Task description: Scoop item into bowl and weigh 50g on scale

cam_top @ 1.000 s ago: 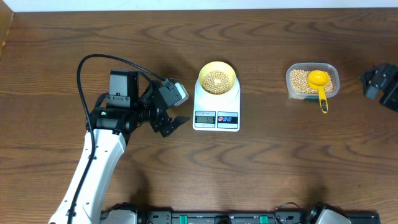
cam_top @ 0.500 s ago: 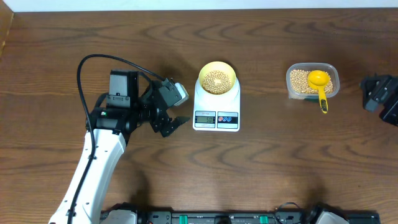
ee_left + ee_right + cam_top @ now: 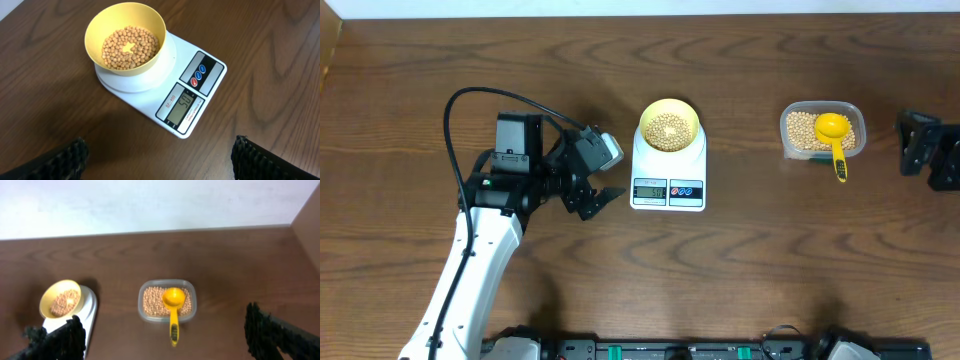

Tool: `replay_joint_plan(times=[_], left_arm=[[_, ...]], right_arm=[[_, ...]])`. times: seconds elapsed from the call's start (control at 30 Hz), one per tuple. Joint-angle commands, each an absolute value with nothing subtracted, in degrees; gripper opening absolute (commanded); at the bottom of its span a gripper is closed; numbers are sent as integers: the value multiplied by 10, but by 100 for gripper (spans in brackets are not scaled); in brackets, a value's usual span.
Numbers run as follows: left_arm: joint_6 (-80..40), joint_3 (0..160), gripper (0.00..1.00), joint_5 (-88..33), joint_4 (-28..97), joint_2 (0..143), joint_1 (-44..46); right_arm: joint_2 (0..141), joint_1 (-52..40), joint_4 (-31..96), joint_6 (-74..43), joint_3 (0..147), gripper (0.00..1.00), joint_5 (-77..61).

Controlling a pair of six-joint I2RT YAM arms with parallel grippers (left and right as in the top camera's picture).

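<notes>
The pale yellow bowl (image 3: pixel 668 125) stands on the white scale (image 3: pixel 668 175) and holds tan beans (image 3: pixel 668 128). In the left wrist view the bowl (image 3: pixel 100 25) with its beans (image 3: pixel 130 47) sits on the scale (image 3: pixel 200 95), whose display reads 50. My left gripper (image 3: pixel 603 196) is open and empty, just left of the scale; its fingers (image 3: pixel 160 160) frame bare table. My right gripper (image 3: pixel 918 150) is open and empty at the far right, apart from everything. The right wrist view shows the bean container and the scoop between its fingers (image 3: pixel 167 340).
A clear plastic container (image 3: pixel 822 130) of beans stands right of the scale, with a yellow scoop (image 3: pixel 833 135) lying in it, handle over the near rim. It also shows in the right wrist view (image 3: pixel 167 300). The left arm's cable (image 3: pixel 480 95) loops over the table's left.
The right gripper has shifted slightly at the far right edge of the table. The left arm, the bowl, the scale and the scoop have not moved.
</notes>
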State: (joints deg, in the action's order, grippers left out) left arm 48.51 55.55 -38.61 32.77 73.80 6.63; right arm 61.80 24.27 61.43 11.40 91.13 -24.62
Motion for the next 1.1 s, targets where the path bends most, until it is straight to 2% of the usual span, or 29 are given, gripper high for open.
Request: replay_joint_plan(times=[0.0, 0.23, 0.43, 0.57, 0.8, 1.07], left_arm=[[495, 573, 93, -383, 328, 740, 64], [495, 572, 93, -383, 328, 740, 64], [495, 573, 93, -383, 328, 740, 64], [495, 573, 93, -383, 328, 740, 64], [495, 573, 93, -383, 328, 740, 64], [495, 572, 93, -383, 328, 740, 64]], right_arm=[[585, 239, 559, 142, 860, 99, -264], [499, 239, 363, 127, 670, 99, -274], [364, 232, 162, 95, 450, 99, -262], [291, 218, 76, 95, 340, 99, -239], [187, 180, 12, 95, 208, 99, -187], [96, 129, 8, 95, 129, 99, -147]])
